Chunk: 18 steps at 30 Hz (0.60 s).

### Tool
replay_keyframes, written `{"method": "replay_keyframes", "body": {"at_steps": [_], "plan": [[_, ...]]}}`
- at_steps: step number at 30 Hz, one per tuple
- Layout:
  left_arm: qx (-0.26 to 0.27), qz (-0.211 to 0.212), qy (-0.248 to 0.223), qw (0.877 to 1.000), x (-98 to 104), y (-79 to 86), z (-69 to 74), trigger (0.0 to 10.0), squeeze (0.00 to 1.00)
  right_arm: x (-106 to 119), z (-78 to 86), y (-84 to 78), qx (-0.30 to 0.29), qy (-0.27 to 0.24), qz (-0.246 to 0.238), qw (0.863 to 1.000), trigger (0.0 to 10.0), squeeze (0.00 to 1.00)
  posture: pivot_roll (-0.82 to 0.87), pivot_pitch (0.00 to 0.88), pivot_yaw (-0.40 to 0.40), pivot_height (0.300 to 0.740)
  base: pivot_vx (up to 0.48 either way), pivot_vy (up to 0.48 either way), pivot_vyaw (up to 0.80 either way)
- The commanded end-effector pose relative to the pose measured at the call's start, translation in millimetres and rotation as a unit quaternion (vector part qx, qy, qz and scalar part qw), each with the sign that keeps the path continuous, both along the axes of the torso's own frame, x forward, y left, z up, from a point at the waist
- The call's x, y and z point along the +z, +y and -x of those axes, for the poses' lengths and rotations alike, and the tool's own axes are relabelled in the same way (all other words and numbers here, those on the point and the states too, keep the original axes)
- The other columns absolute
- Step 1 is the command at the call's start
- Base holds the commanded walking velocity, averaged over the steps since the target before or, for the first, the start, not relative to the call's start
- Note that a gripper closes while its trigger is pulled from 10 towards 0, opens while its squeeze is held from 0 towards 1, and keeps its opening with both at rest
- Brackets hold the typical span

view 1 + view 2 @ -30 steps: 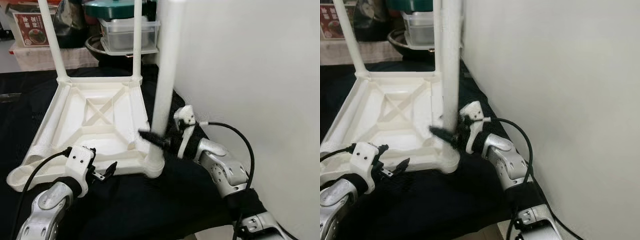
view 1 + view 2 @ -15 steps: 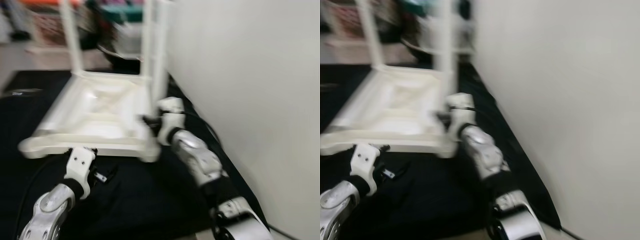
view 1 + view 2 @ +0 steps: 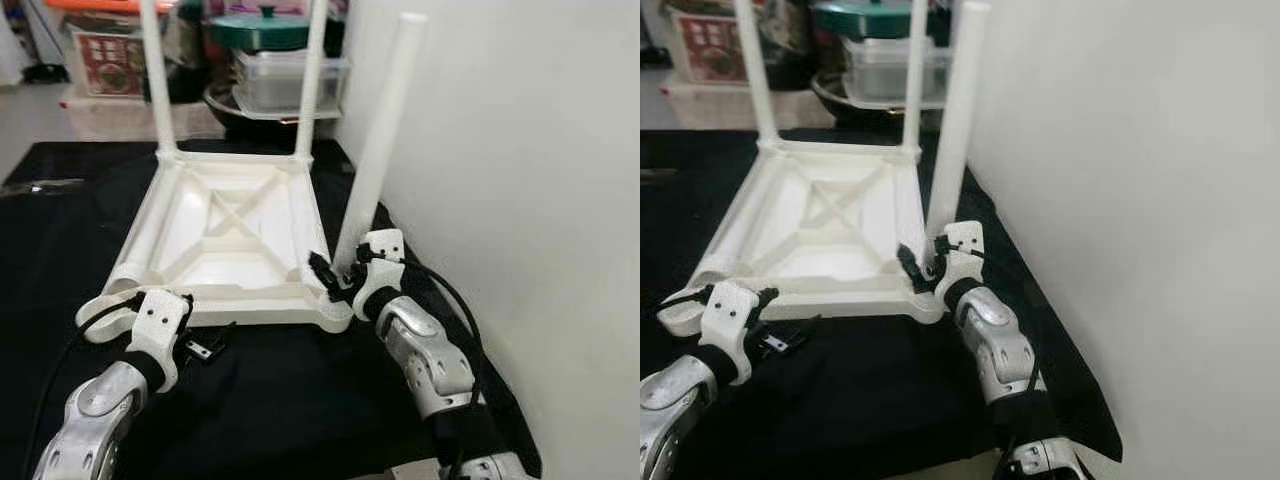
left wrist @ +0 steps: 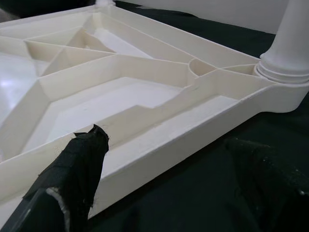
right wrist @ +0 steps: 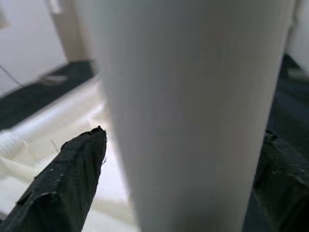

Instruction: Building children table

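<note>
**Right gripper on the near leg**

I see the white table (image 3: 225, 225) upside down on the black cloth (image 3: 300, 400), beside the wall (image 3: 520, 200). My right gripper (image 3: 335, 280) has its jaws around the near leg (image 3: 378, 150), low down. My left gripper (image 3: 205, 345) hovers at the table's near edge, jaws wide apart.
</note>
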<state>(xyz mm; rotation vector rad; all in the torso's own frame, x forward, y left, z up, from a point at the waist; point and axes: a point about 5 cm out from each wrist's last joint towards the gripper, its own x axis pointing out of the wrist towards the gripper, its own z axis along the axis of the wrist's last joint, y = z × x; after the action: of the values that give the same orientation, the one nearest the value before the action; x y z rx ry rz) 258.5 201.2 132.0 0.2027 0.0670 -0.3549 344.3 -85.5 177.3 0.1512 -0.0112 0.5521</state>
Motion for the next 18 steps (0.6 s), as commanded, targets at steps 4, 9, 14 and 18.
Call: {"method": "replay_keyframes", "body": {"at_steps": [4,9,14,18], "plan": [[0.000,0.004,0.001,1.000,-1.6,-0.2,1.7,10.0,0.00,27.2,12.2,18.7,0.219,-0.100,0.001,0.970,10.0,0.00,0.18,0.000,-0.117,0.740,0.000,0.000,0.00],[0.000,0.005,0.001,1.000,-1.4,-0.4,1.5,10.0,0.00,29.4,20.4,22.3,0.278,-0.108,0.001,0.955,10.0,0.00,0.18,0.000,-0.117,0.740,0.000,0.000,0.00],[0.001,0.005,0.001,1.000,-1.2,0.0,2.6,10.0,0.00,9.6,49.1,48.8,0.436,-0.102,0.067,0.892,10.0,0.00,0.20,0.000,-0.129,0.740,0.000,0.000,0.00],[0.003,0.007,-0.001,1.000,0.1,0.0,4.7,10.0,0.00,-0.4,38.0,49.6,0.386,-0.093,0.087,0.914,0.0,0.00,0.20,0.000,-0.127,0.740,0.000,0.000,0.00]]}}
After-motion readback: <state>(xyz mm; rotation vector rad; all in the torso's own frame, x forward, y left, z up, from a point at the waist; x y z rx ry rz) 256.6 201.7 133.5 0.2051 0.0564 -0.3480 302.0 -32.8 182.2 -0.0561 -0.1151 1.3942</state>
